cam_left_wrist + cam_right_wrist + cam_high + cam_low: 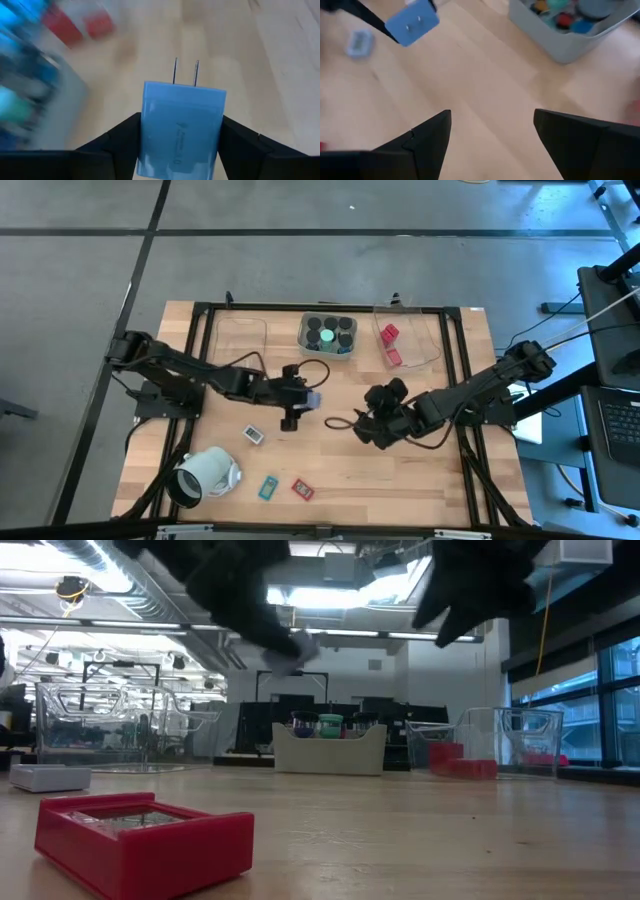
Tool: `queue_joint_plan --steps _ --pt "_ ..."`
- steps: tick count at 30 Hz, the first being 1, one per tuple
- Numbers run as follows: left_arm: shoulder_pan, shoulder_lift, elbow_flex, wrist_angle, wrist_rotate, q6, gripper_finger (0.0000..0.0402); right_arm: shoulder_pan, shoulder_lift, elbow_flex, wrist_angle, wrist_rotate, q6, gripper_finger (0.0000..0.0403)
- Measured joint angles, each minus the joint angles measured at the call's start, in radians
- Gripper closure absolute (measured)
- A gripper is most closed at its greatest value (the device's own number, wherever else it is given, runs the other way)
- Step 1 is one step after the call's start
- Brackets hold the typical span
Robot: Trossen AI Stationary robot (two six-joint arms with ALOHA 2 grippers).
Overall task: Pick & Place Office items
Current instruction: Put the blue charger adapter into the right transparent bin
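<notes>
A pale blue cube (182,132) with two metal prongs sits between the fingers of my left gripper (311,399), which hovers over the middle of the table. The right wrist view shows the same cube (412,22) held in the air. My right gripper (372,424) is open above bare wood to the right of it, touching nothing. Black cylinders, one green-topped, stand in a grey bin (328,335) at the far side. Red blocks (389,343) lie in a clear tray. White (253,435), teal (268,487) and red (302,489) flat rectangles lie on the near left of the table. My left gripper pinches the pale blue cube between its two fingers (120,137), one on each opposite side face (147,125). The prongs (185,72) point away from the gripper, along the fingers. The cube (290,645) is lifted clear of the table.
A large mint-white hollow cylinder (205,473) lies on its side at the near left corner. A second clear tray (240,335) sits at the far left. A black cable (335,421) lies between the grippers. Bare wood shows at the near right.
</notes>
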Motion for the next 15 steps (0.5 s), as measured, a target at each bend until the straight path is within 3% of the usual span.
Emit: queue_joint_plan --steps 4,8,15 --pt "-0.053 -0.033 0.0 0.081 -0.171 0.079 0.0183 -0.058 0.0 0.0 0.096 -0.127 0.021 0.0115" --pt "-0.096 -0.036 0.0 0.117 -0.277 0.107 0.0182 -0.123 0.0 0.0 0.179 -0.242 0.024 0.0115" --pt "-0.147 -0.036 0.0 0.118 -0.419 0.085 0.0182 -0.224 0.0 0.0 0.39 -0.359 -0.154 0.0115"
